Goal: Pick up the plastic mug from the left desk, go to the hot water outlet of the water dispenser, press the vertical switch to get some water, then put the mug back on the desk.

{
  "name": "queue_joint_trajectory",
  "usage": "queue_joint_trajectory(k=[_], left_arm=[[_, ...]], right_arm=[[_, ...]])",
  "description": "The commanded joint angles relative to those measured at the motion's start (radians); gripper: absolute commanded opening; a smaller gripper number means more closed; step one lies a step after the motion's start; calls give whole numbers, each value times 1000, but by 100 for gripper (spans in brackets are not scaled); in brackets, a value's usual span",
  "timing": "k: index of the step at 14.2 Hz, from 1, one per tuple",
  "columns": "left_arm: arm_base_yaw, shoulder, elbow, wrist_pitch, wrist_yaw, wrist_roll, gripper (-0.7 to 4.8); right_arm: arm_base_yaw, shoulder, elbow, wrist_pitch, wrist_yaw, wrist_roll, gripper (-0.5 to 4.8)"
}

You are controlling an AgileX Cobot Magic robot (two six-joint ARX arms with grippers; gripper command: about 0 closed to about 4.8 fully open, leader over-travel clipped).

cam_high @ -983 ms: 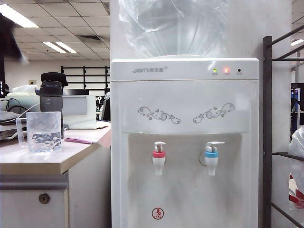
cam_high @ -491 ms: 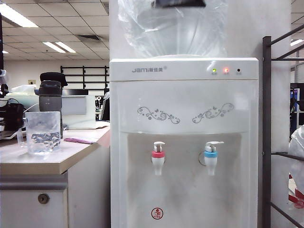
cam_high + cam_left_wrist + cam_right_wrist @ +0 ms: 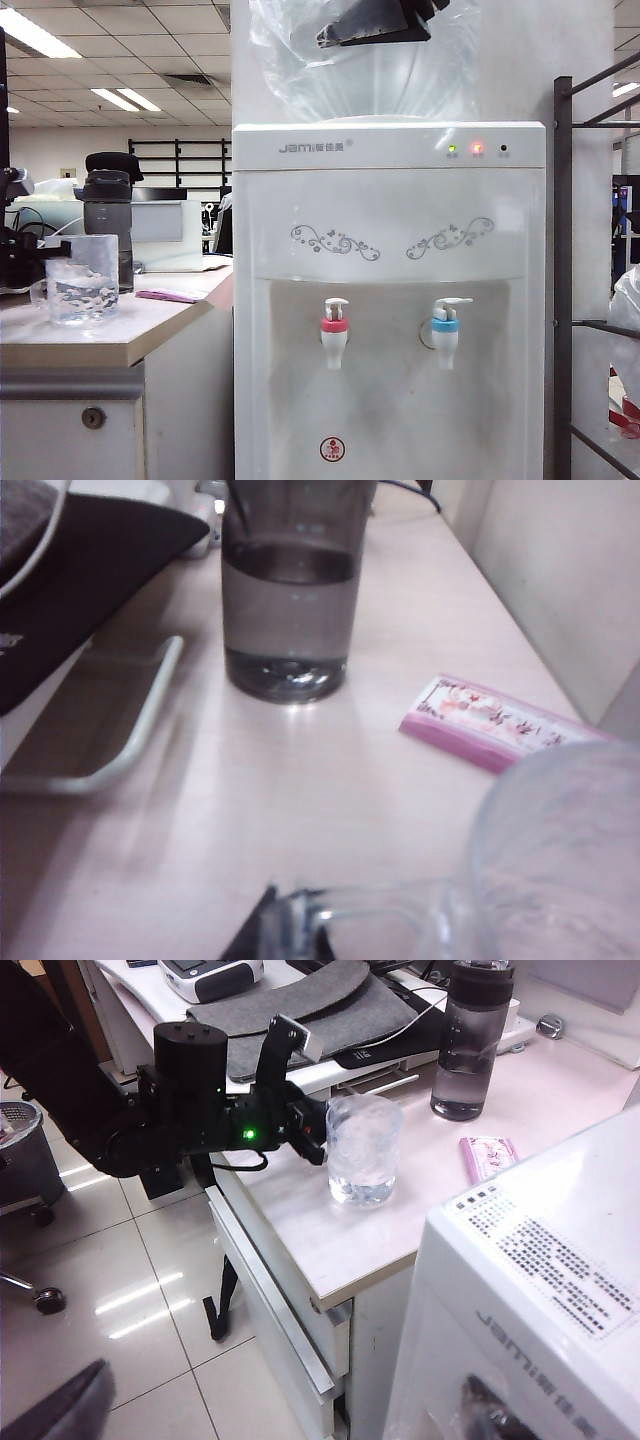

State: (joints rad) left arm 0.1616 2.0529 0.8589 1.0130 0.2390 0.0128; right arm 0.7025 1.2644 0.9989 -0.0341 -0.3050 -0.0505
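Holding some water, the plastic mug seems handle-gripped by left pincer; right pincer open.

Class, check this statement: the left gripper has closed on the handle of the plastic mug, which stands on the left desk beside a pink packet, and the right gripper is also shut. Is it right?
Not quite. The right gripper is open, high before the dispenser's bottle in the exterior view. The rest holds: in the right wrist view the left gripper is shut on the handle of the plastic mug, on the left desk near the pink packet.
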Motion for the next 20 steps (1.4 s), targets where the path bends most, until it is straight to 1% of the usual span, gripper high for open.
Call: queue_joint_trajectory(k=[1,2,3,4,5,6,7,8,9,10,11,12,13,14,15,16,17,18,20], left_arm=[[-14,-48,-8,21,143,-137,-5],[-14,-71,-16,21,143,-145,-5],[-16,-160,-39,14,153,-156,-5],[-17,-230,-52,-16,179,-224,-5],[-18,-312,-65,-97,204,-279,-5],[-35,-422,-83,-254,207,-274,-5],[-47,-493,-99,-352,207,-271,-5],[-55,-525,-109,-389,206,-268,-5],[-88,-611,-142,-462,174,-248,-5],[-148,-707,-182,-518,107,-248,-5],[-274,-829,-237,-566,30,-248,-5],[-324,-861,-259,-579,-6,-248,-5],[-465,-900,-329,-568,-89,-237,-5],[-556,-900,-370,-570,-114,-256,-5],[-591,-900,-381,-568,-154,-256,-5],[-683,-896,-407,-552,-267,-256,-5],[-803,-832,-418,-541,-341,-256,-5],[-861,-742,-418,-525,-396,-255,-5],[-888,-599,-418,-400,-374,-261,-5]], right_arm=[[-12,-46,4,-27,45,-6,458],[-19,-69,4,-51,45,-6,458],[-53,-138,4,-128,45,-6,395],[-88,-186,4,-180,46,-6,299],[-117,-229,4,-230,45,-7,169],[-143,-262,4,-273,45,-6,144],[-151,-281,4,-300,42,-7,144],[-151,-287,4,-307,40,-6,144],[-151,-302,4,-316,37,-6,144],[-151,-324,4,-330,36,-6,144],[-151,-358,4,-356,41,-7,144],[-151,-370,4,-374,41,-10,143],[-151,-390,4,-459,41,-34,41],[-151,-393,4,-509,41,-37,-1],[-151,-392,3,-512,41,-37,-1],[-151,-390,3,-510,41,-61,-1],[-151,-386,2,-505,51,-96,-1],[-151,-376,2,-492,51,-119,-1],[-151,-355,2,-462,51,-119,-1]])
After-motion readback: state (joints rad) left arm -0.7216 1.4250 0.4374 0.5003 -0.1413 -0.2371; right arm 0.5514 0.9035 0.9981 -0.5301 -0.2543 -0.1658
